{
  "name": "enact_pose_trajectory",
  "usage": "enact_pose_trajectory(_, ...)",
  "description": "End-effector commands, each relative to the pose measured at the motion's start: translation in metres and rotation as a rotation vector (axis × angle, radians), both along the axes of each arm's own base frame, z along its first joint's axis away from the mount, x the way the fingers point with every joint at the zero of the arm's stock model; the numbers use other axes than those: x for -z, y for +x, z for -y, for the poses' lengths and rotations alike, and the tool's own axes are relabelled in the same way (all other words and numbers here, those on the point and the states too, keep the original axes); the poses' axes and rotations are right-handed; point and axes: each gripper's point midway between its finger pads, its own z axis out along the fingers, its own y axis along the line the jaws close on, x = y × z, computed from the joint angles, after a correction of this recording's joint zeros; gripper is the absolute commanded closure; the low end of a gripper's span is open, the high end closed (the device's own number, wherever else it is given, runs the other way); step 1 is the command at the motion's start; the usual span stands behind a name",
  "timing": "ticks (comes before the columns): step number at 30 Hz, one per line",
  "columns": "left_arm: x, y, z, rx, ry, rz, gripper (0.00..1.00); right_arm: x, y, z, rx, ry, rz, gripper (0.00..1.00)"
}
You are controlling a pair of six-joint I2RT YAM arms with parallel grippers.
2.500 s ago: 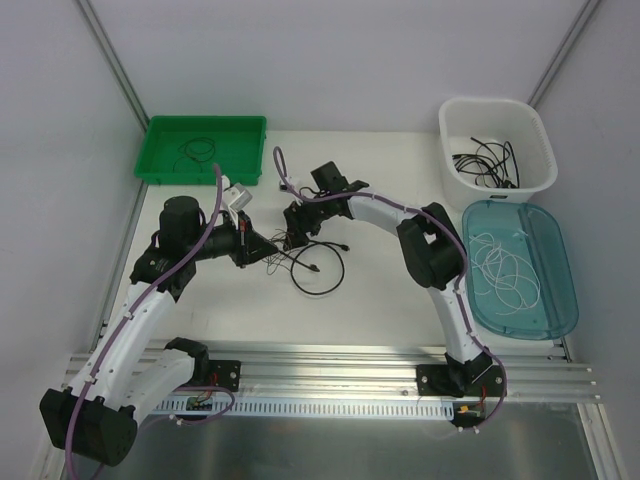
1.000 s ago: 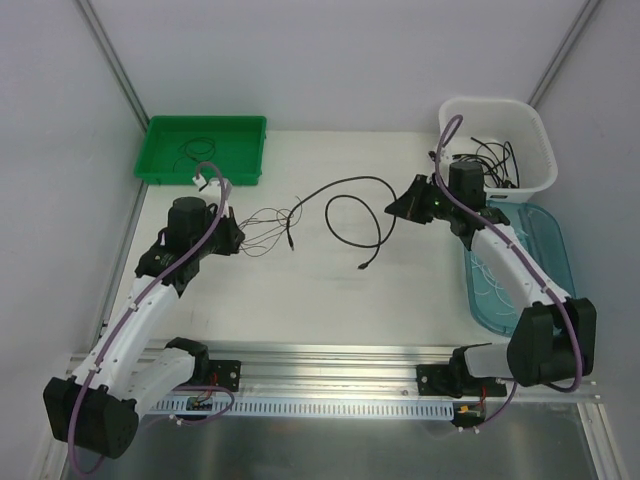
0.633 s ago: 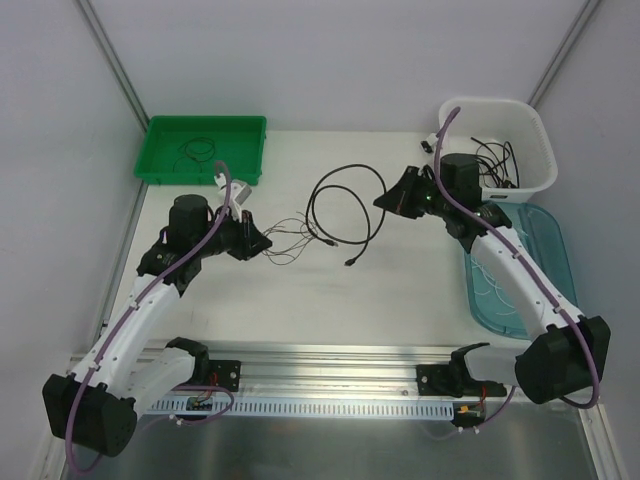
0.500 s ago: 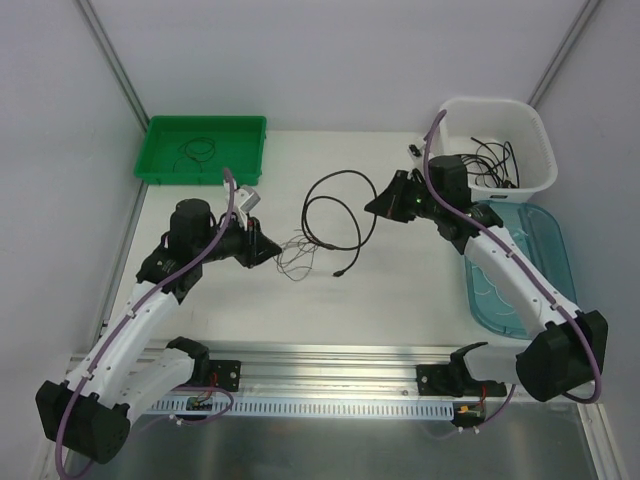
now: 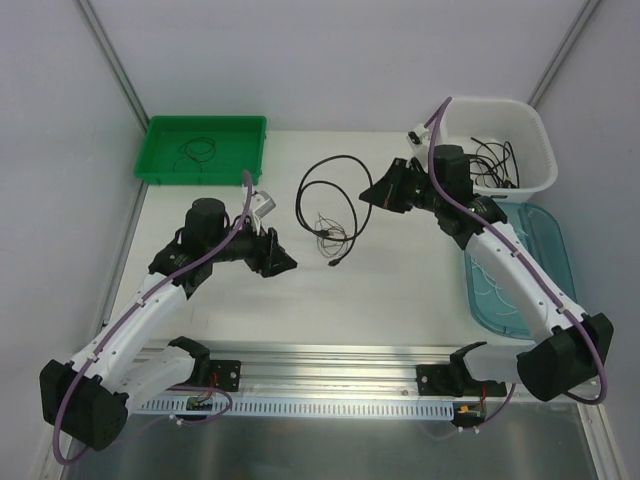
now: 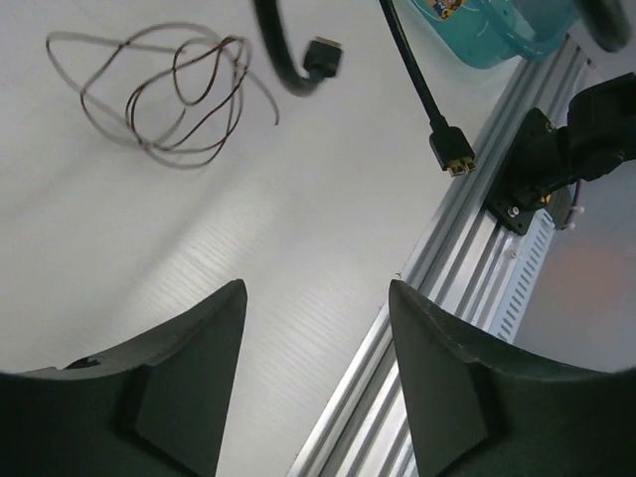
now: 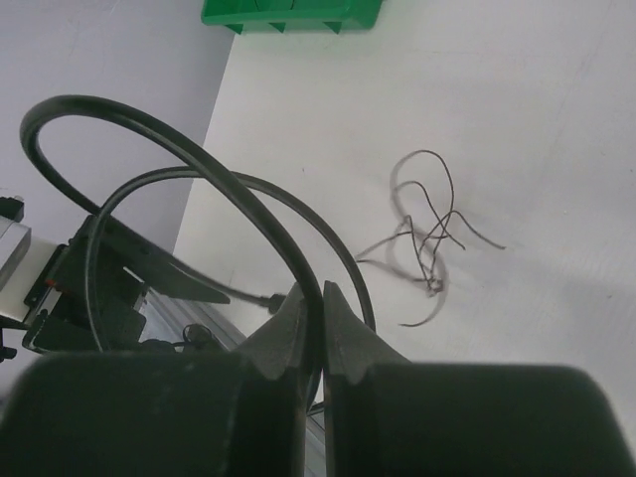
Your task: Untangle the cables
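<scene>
My right gripper (image 5: 368,196) is shut on a thick black cable (image 5: 318,172), pinched between its fingertips (image 7: 296,304). The cable hangs in two loops (image 7: 189,159) above the table, and one plug (image 5: 338,266) trails toward the front. A small tangle of thin dark wire (image 5: 328,228) lies loose on the table under those loops, and it also shows in both wrist views (image 6: 169,99) (image 7: 427,238). My left gripper (image 5: 281,263) stands open just left of the tangle, high over bare table (image 6: 316,290), with nothing between its fingers. A gold-tipped plug (image 6: 455,159) shows past them.
A green tray (image 5: 160,165) at the back left holds a thin coiled cable (image 5: 196,150). A white basket (image 5: 540,175) at the back right holds several black cables. A teal tray (image 5: 552,260) lies at the right under my right arm. An aluminium rail (image 5: 330,365) runs along the front edge.
My left gripper has opened and let go of the thin wire tangle, then swung right and nearer. My right gripper has carried the black cable leftward, so its loops hang over the tangle.
</scene>
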Motion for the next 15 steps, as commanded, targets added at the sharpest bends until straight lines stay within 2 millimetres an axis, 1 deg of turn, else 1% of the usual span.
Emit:
enact_pose_trajectory(1, -0.007, 0.001, 0.006, 0.021, -0.029, 0.01, 0.39, -0.038, -0.013, -0.006, -0.024, 0.067, 0.072, 0.99)
enact_pose_trajectory(2, -0.006, 0.003, 0.006, 0.008, -0.03, 0.0, 0.32, -0.042, -0.017, -0.005, -0.021, 0.071, 0.083, 0.99)
enact_pose_trajectory(4, -0.002, 0.011, 0.004, -0.063, -0.034, -0.03, 0.3, -0.04, -0.017, -0.005, -0.005, 0.082, 0.082, 0.99)
enact_pose_trajectory(5, 0.0, 0.014, 0.003, -0.097, -0.038, -0.048, 0.28, -0.049, -0.018, -0.004, 0.001, 0.104, 0.11, 0.99)
enact_pose_trajectory(6, -0.001, 0.018, 0.002, -0.148, -0.055, -0.072, 0.27, -0.05, -0.018, -0.004, 0.007, 0.114, 0.115, 0.99)
enact_pose_trajectory(8, 0.003, 0.021, 0.0, -0.2, -0.069, -0.099, 0.21, -0.05, -0.019, -0.002, 0.02, 0.117, 0.119, 0.99)
enact_pose_trajectory(9, 0.01, 0.022, -0.004, -0.254, -0.08, -0.123, 0.17, -0.047, -0.018, 0.004, 0.048, 0.088, 0.12, 0.99)
enact_pose_trajectory(10, 0.009, 0.023, -0.005, -0.272, -0.092, -0.118, 0.14, -0.046, -0.016, 0.01, 0.064, 0.046, 0.142, 0.99)
enact_pose_trajectory(11, 0.012, 0.024, -0.007, -0.29, -0.089, -0.124, 0.13, -0.035, -0.017, 0.019, 0.09, -0.008, 0.118, 0.99)
enact_pose_trajectory(12, 0.013, 0.025, -0.01, -0.312, -0.087, -0.125, 0.07, -0.031, -0.01, 0.031, 0.144, -0.048, 0.125, 0.99)
enact_pose_trajectory(14, 0.018, 0.029, -0.018, -0.375, -0.064, -0.127, 0.01, -0.02, -0.007, 0.047, 0.181, -0.11, 0.128, 0.99)
enact_pose_trajectory(15, 0.018, 0.03, -0.021, -0.395, -0.058, -0.123, 0.01, -0.012, -0.006, 0.056, 0.208, -0.142, 0.106, 0.99)
